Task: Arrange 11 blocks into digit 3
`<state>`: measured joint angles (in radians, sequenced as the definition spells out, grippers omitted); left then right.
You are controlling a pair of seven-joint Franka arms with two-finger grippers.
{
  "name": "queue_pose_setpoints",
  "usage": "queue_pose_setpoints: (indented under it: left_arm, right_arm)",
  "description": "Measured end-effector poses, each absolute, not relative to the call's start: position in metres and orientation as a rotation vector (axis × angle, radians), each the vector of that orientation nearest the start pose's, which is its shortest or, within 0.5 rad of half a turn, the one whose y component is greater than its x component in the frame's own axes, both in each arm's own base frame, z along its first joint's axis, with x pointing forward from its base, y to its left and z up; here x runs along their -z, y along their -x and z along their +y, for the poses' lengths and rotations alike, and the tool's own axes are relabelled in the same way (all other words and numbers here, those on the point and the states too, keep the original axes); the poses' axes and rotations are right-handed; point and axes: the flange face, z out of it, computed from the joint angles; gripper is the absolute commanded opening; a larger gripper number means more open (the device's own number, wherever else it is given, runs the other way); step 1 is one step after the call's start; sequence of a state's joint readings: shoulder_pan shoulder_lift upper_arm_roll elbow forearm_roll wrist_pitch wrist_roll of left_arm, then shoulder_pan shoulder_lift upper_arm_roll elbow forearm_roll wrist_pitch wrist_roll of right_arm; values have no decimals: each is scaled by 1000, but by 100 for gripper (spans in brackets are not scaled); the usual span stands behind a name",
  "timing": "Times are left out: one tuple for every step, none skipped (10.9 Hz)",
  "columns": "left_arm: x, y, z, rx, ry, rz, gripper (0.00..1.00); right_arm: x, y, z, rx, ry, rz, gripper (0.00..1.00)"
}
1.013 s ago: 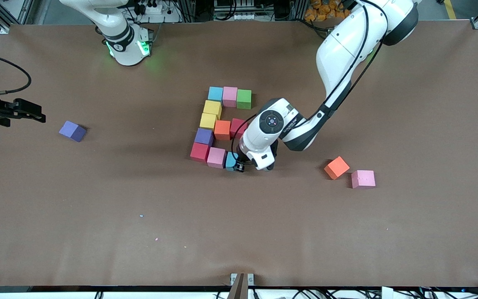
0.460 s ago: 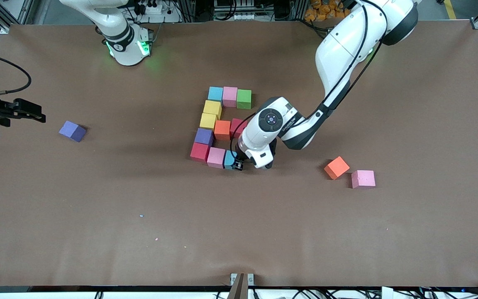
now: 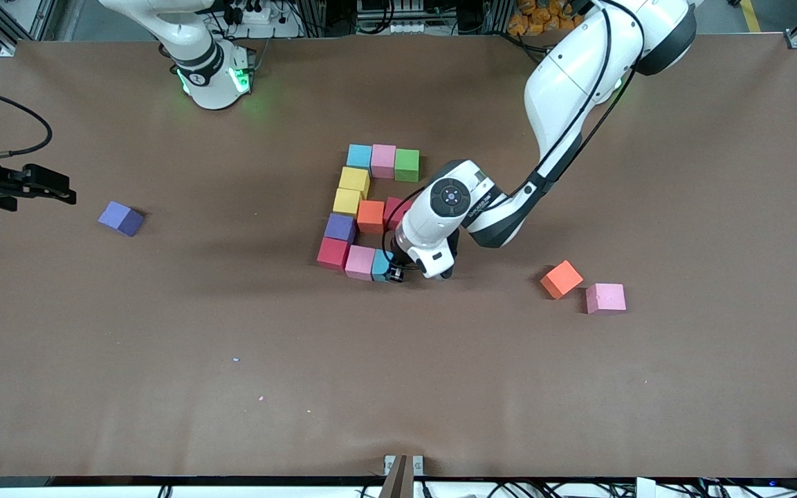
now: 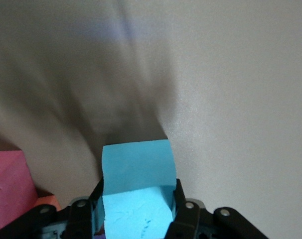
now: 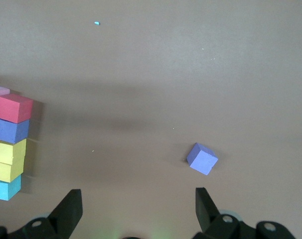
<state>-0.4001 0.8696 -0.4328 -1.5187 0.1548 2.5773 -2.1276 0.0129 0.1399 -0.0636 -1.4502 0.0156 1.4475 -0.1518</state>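
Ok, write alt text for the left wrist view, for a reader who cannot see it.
The left gripper is shut on a light blue block, seen from just above it against the plain brown table. A pink block shows at the edge of the view, beside the held block.

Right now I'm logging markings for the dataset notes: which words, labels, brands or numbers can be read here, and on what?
None can be read.
The blocks have plain faces, including the light blue block in the left gripper.
The round cap on the left arm's wrist bears small marks, too small to read.
The table carries no print.
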Motion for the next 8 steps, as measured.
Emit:
queue_pose_setpoints:
  left_arm:
    - [-205,-536,-499,-318,2635,-2170,100]
    - [-205,-539,-497,-320,2611,-2200,100]
    - [-206,-541,-496,-321,2600,-2219,100]
    - [-208,-542,-495,-322,2588,-2240,100]
    - [-212,-544,-495,-320,2585,-2252,100]
    - [-218,-545,-495,-316,2587,-2264,100]
    - [-227,-546,-496,-308,2592,-2266,100]
    - [-236,-546,-496,-299,2592,-2259,100]
  right_arm:
    - [-591,-583,-25,-220,3109,-158,100]
    - [-591,-583,-25,-220,3109,-158,100]
    - [-591,-583,-25,-220,3109,-158,100]
    - [-591,-583,-25,-220,3109,-158,100]
    - [-591,-583,-25,-220,3109,-158,100]
    - [-591,-583,-25,-220,3109,-158,100]
    - [-591,-583,-25,-220,3109,-158,100]
    - [-591,-583,-25,-220,3109,-158,100]
